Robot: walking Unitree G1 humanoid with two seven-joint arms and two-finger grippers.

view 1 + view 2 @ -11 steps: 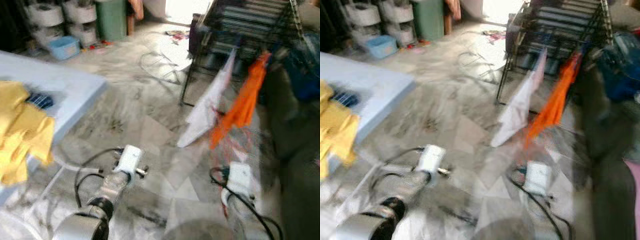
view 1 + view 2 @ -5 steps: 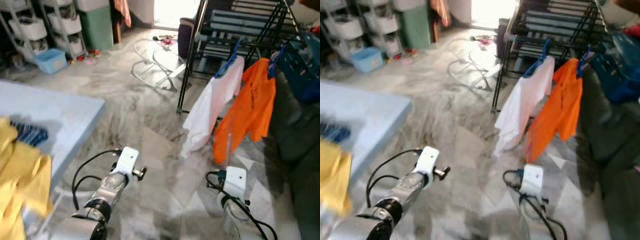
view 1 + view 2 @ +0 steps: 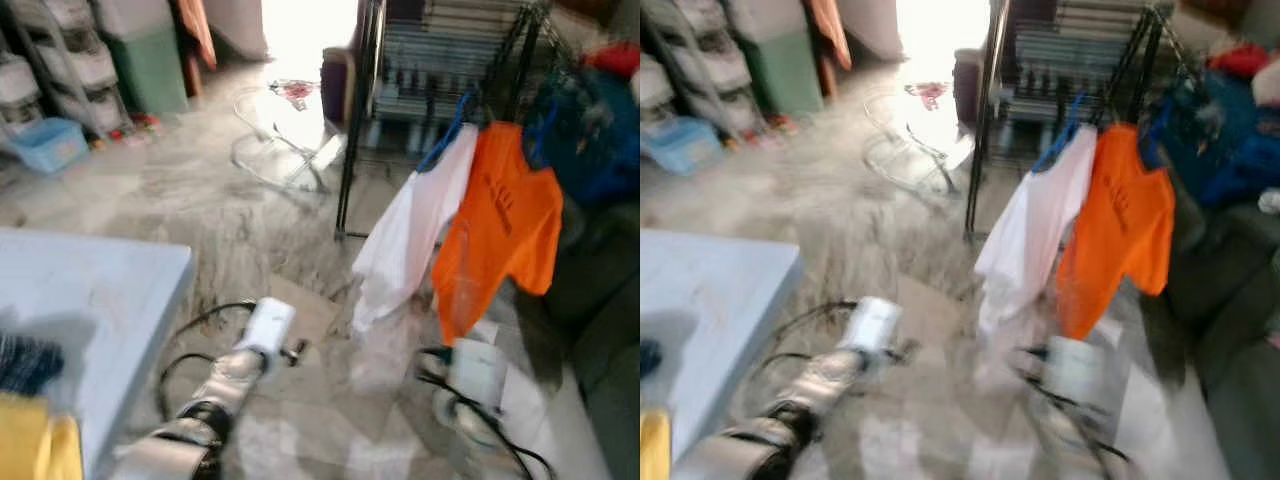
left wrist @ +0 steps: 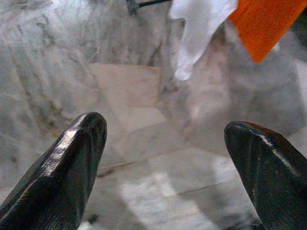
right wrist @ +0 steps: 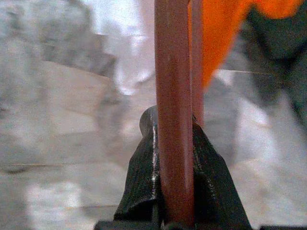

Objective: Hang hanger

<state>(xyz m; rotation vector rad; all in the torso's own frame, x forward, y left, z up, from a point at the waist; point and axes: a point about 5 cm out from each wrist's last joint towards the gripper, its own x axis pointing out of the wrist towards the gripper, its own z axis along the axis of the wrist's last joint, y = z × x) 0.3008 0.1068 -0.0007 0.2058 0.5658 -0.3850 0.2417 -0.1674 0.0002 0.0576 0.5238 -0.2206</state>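
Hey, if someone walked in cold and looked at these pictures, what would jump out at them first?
The bright orange shirt beside a white shirt, both hanging on the black drying rack ahead. Nearer, the right gripper is shut on a reddish hanger, while the left gripper is open over the marble floor.

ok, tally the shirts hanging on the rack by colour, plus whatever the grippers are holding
White shirt on the rack: 1
Orange shirt on the rack: 1
Reddish-brown hanger, clamped in the right gripper: 1
Left gripper, fingers spread over the floor, holding: 0
Total: 3 things, 2 hung shirts and 1 held hanger.
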